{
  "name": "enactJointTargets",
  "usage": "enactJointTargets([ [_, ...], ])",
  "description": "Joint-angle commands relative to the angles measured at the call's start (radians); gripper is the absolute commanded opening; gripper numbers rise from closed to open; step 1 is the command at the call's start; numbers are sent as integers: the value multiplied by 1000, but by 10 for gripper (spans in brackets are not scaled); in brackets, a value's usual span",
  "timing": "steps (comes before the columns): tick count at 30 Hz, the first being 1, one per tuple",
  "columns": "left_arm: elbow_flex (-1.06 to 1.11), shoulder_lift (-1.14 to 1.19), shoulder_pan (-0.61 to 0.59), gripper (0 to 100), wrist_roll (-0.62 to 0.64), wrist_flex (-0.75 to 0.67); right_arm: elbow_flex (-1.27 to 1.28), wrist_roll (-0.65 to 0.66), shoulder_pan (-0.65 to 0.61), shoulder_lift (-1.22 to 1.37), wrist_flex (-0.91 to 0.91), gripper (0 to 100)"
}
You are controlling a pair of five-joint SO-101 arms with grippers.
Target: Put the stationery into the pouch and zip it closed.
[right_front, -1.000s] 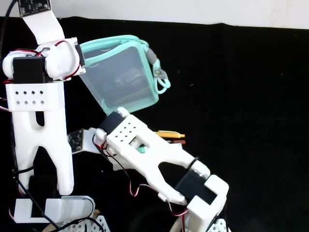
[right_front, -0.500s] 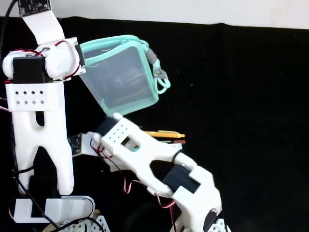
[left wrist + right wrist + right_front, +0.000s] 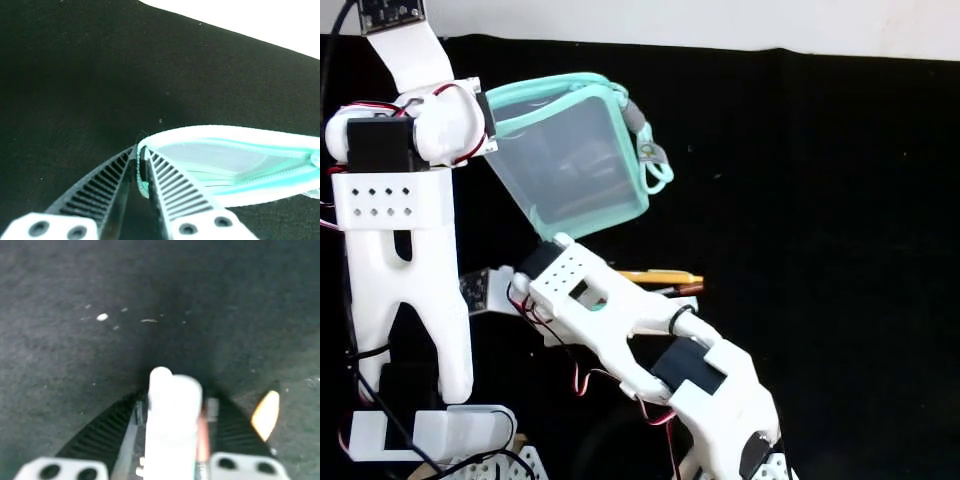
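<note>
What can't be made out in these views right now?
High view: right arm covers most of the pens.
Right wrist view: white item in the right tool is blurred.
High view: no pouch contents show behind its cloudy wall.
Left wrist view: frame edge cuts off the pouch's far end.

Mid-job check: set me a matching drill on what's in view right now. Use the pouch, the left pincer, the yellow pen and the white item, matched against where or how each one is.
Things:
1. pouch
2. left pincer
3. yellow pen
4. white item

Places and states:
A. lying on the black cloth
B. held in the right pincer
C. mint-edged and see-through
D. shut on the pouch's rim

Pairs: 1-C; 2-D; 3-A; 4-B
</note>
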Motion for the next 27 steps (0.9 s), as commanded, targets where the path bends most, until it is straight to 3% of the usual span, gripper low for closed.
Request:
enactJointTargets([
  [1,35,13,-5,7,-6,12,8,-57,-10,5,-13,2],
  [10,35,13,-5,7,-6,12,8,-124,21,-53,-5,6],
  [27,35,15,-5,7,-6,6,13,-305,243,-358,-4,6],
])
